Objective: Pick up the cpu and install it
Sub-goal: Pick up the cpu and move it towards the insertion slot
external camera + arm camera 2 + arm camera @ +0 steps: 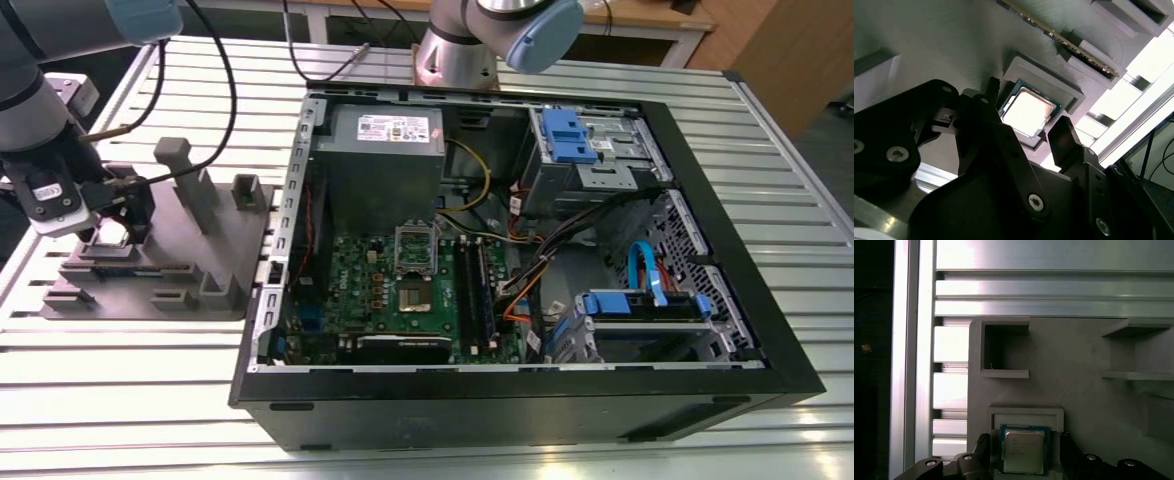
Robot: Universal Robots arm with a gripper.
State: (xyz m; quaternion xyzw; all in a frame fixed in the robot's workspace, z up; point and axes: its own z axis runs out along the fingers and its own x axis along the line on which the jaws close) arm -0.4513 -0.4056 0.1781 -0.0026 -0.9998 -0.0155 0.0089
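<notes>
Hand (pixel 110 228) sits at the exterior view's left, low over the grey fixture (pixel 214 262) on the slotted metal worktop (pixel 134 370), just beside the open PC case (pixel 747 300). Cpu (pixel 1024 451) lies flat, shiny top up, in a raised square pocket (pixel 1026 415) of that fixture, near the fixture's edge and well apart from the case. Both wrist views show the hand open: its black fingers (pixel 983 446) stand one on each side of the cpu w/ a thin gap to the chip on either side, so it straddles the cpu w/o gripping it. Cpu looks seated in the pocket, not lifted. Inside the case the green motherboard (pixel 354 285) lies face up w/ the socket (pixel 416 292) about mid-board, and the grey power supply (pixel 380 140) is at the far end of the case. Can't tell from the exterior view whether the fingertips touch the fixture.
</notes>
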